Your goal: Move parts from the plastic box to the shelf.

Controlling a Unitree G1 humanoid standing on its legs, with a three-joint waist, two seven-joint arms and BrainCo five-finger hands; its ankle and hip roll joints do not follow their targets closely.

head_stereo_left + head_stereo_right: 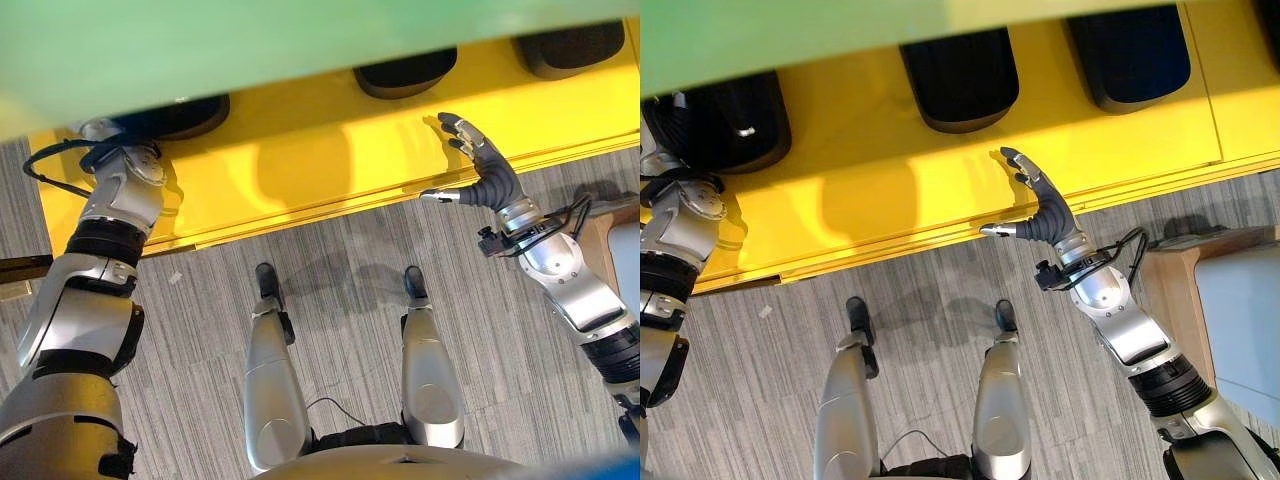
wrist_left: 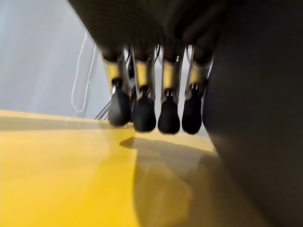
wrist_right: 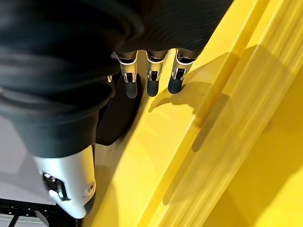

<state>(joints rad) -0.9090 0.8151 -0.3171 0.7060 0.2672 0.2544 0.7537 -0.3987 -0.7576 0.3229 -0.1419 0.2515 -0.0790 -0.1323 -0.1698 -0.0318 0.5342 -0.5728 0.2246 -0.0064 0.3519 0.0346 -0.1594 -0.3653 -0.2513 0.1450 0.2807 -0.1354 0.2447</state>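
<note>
Right hand (image 1: 1038,212) hovers spread, fingers straight and thumb out, over the front edge of the yellow shelf (image 1: 890,210). Beyond its fingertips lie dark parts (image 1: 962,78) in a row under a green ledge (image 1: 200,45). Left hand (image 2: 151,109), fingers curled, reaches beside one dark part at the shelf's far-left end.

black parts (image 1: 960,75) lining yellow shelf (image 1: 890,215), bare front strip
</note>
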